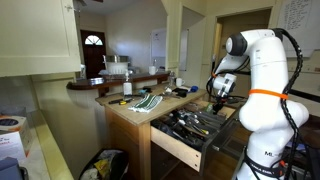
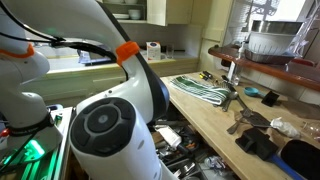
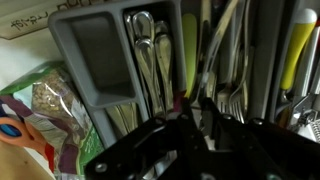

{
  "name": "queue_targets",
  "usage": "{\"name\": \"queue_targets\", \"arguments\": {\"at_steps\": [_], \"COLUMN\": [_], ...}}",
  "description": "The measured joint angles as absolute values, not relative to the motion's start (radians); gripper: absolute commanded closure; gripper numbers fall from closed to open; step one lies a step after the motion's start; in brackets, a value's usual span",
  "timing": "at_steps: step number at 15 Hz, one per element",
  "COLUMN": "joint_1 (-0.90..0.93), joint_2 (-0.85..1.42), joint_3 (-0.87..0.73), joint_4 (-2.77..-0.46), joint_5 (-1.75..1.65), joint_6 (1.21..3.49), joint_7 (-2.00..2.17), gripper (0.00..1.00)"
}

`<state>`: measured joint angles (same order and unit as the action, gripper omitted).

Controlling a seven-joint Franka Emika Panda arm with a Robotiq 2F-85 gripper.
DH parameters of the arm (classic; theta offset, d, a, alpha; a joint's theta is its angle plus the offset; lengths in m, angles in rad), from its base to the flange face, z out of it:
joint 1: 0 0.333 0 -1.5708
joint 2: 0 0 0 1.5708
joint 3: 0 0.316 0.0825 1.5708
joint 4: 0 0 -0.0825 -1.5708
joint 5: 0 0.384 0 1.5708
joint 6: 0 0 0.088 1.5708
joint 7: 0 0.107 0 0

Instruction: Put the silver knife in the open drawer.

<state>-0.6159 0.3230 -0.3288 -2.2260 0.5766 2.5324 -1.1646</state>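
Your gripper (image 1: 220,93) hangs just above the open drawer (image 1: 177,146), over its grey cutlery tray (image 3: 100,60) of spoons and forks; whether the fingers (image 3: 216,122) clamp the silver knife cannot be told; print on the packet (image 3: 40,110) is too blurred to read

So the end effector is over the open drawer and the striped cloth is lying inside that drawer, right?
Not quite. The striped cloth lies on the countertop beside the open drawer, not inside it, as shown in an exterior view. The end effector is over the drawer, as you said.
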Motion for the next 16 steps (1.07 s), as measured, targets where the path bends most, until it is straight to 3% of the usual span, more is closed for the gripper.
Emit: {"name": "queue_targets", "arguments": {"at_steps": [15,16], "joint_1": [-0.789,-0.800], "joint_2": [0.573,0.577], "joint_3": [-0.059,-0.051], "joint_4": [-2.035,-2.033], "joint_5": [0.601,0.599], "joint_6": [2.710,2.710], "joint_7": [-1.278,-1.282], "gripper": [0.96,0.57]}}
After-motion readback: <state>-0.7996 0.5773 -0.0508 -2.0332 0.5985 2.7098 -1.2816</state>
